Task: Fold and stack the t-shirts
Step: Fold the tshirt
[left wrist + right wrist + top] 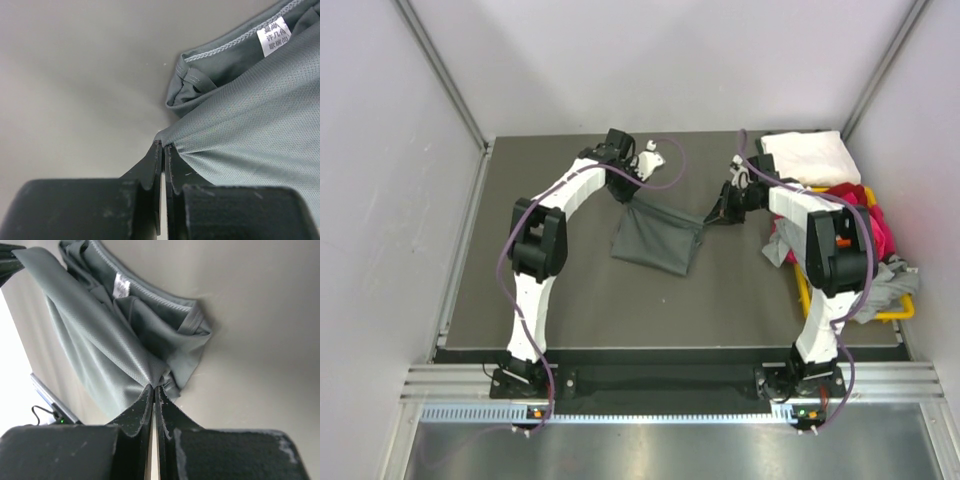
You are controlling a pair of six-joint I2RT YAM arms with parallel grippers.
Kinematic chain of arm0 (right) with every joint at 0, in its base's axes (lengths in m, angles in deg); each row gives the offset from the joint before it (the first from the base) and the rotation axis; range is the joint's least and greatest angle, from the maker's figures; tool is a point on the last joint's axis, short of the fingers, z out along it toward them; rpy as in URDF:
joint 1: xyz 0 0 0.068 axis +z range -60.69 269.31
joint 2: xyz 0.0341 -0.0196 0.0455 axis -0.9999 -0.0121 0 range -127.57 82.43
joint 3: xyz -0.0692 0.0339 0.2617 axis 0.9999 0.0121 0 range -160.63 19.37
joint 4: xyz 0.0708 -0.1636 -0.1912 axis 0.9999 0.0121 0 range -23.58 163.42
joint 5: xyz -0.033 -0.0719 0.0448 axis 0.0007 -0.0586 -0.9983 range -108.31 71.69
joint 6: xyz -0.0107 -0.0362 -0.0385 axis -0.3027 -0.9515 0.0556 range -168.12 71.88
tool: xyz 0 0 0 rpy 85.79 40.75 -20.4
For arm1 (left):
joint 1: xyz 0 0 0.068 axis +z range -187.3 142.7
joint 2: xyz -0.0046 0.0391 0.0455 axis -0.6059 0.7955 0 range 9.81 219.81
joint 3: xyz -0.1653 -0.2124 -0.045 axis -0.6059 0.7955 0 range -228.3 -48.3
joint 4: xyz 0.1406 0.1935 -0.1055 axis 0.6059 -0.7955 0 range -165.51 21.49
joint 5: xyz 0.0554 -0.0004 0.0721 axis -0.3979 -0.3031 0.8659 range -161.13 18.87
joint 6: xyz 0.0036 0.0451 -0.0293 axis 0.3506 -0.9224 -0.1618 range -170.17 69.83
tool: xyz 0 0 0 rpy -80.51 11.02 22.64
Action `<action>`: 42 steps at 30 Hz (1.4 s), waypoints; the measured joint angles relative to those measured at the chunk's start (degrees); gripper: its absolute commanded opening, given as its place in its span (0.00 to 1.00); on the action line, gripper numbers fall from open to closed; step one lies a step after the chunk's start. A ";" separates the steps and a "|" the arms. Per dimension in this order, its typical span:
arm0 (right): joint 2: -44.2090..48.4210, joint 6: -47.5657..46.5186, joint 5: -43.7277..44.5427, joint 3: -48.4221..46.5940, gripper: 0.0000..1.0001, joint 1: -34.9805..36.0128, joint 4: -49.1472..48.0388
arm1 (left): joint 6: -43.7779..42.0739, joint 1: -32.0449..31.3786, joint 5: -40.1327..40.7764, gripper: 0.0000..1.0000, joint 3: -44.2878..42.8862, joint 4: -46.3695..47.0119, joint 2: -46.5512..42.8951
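A dark grey t-shirt (655,238) hangs stretched between my two grippers above the middle of the table. My left gripper (626,192) is shut on its left upper corner; the left wrist view shows the mesh cloth (250,125) pinched at the fingertips (163,146). My right gripper (716,218) is shut on the right corner, where the cloth (100,345) bunches at the jaw tips (155,386). A white label (273,34) shows by the collar seam. A folded white t-shirt (805,157) lies at the back right.
A yellow plastic bin (904,312) at the right edge holds red, pink and light grey shirts (865,230), partly behind my right arm. Grey walls enclose the table on the left, back and right.
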 measured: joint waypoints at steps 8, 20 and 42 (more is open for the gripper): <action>-0.31 1.11 2.23 -0.22 0.32 -0.46 -1.01 | 1.40 0.00 -0.96 0.24 -0.13 3.43 0.42; 10.93 2.86 14.97 8.09 0.67 -0.17 -5.44 | 5.62 2.97 1.42 0.60 -1.22 6.88 0.50; -8.11 -1.99 18.82 -9.57 0.11 8.76 -5.66 | 10.16 4.26 -11.04 0.57 0.70 8.44 4.59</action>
